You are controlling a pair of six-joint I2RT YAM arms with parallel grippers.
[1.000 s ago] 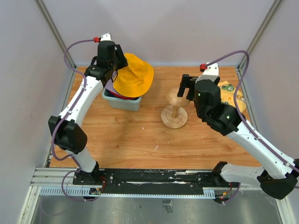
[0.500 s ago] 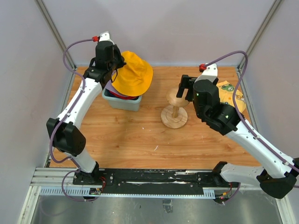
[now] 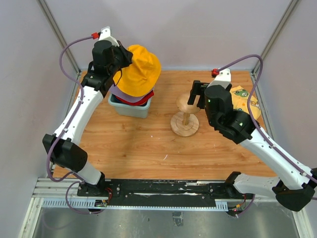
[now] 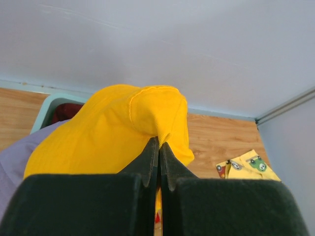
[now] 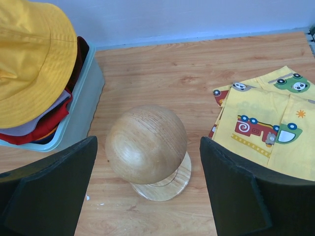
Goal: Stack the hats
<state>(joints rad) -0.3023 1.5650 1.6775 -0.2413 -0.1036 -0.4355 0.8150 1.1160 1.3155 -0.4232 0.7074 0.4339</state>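
A yellow bucket hat [image 3: 140, 69] hangs lifted over the teal tub [image 3: 130, 107], which holds more hats: a red one [image 3: 143, 99] and a lavender one [image 4: 12, 160] show under it. My left gripper [image 4: 159, 141] is shut on a fold of the yellow hat [image 4: 113, 130]; from above it [image 3: 119, 62] sits at the hat's left edge. Open and empty, my right gripper [image 5: 147, 147] hovers above the wooden stand [image 5: 146, 145], whose round head lies between the fingers. The right wrist view also shows the yellow hat [image 5: 32, 59] over the tub [image 5: 83, 101].
The wooden stand [image 3: 185, 118] rises from a round base at mid-table. A flat yellow cloth printed with cars [image 5: 268, 120] lies at the far right [image 3: 243, 101]. Bare wood stretches in front of the tub and stand.
The left gripper closed on the yellow hat and raised it up and slightly back above the tub, uncovering the red hat. The right arm barely moved.
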